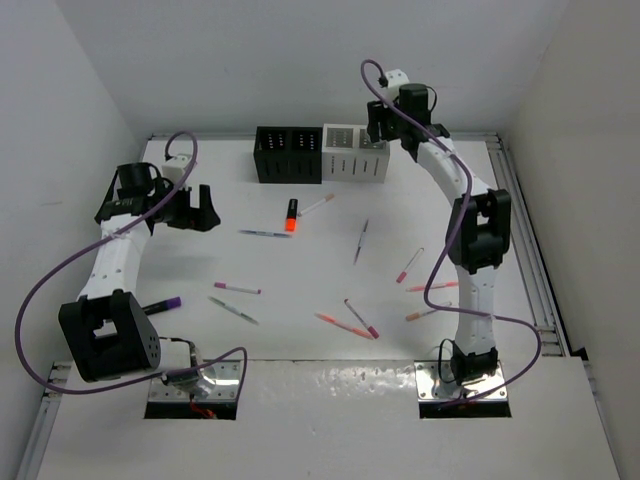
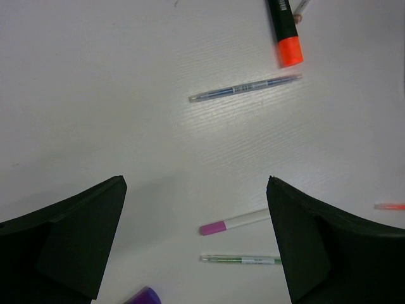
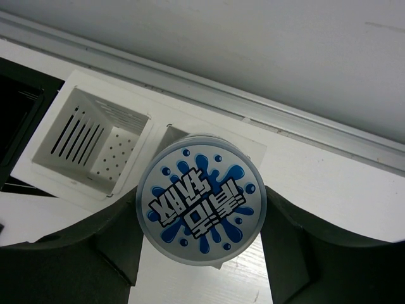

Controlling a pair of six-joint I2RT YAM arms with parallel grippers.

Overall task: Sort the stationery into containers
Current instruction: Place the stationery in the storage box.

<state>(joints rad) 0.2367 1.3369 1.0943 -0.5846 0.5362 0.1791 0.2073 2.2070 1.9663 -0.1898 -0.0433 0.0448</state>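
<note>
The right end effector (image 3: pixel 201 250), jaws partly closed on the round white jar (image 3: pixel 199 197), holds it over the white organiser (image 3: pixel 82 136) compartment farther from the black organiser (image 3: pixel 16 120), so release appears straight down; the left end effector (image 2: pixel 196 237) hovers wide open, empty, over the bench (image 2: pixel 95 95).

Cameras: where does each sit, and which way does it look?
Top external: high behind the arms, looking down at the table; both arms show.
Left wrist: on the left arm, facing down at pens; open left gripper shows.
Right wrist: above the white organiser; right gripper holds a round jar.
Shared: top and left wrist both show the orange-black highlighter.
</note>
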